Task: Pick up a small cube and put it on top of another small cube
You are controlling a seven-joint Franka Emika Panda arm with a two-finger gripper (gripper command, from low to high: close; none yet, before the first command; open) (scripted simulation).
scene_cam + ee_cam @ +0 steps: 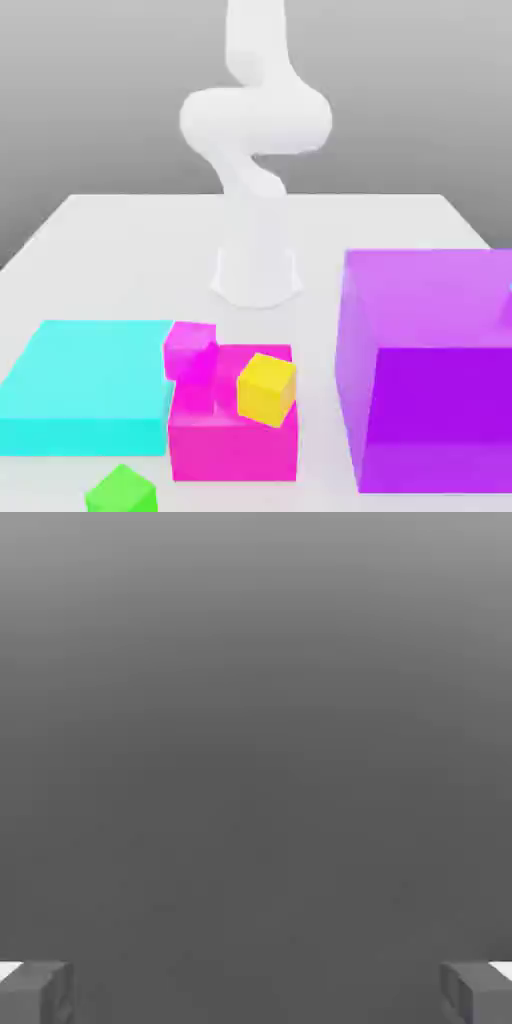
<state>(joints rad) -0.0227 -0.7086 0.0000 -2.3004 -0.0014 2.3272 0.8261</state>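
At the lower left of the exterior view, nearest the camera, sits the small green cube, clear of the cyan slab behind it. Beyond, a small yellow cube and small magenta cube perch on the magenta block, beside the large purple block. A descent could clip these crowded neighbours. The gripper stands wide and empty, nothing between its fingertips, so the green cube lies well apart from it.

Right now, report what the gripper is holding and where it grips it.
Nothing. The gripper is open with nothing between its fingers, and the green small cube sits on the table.
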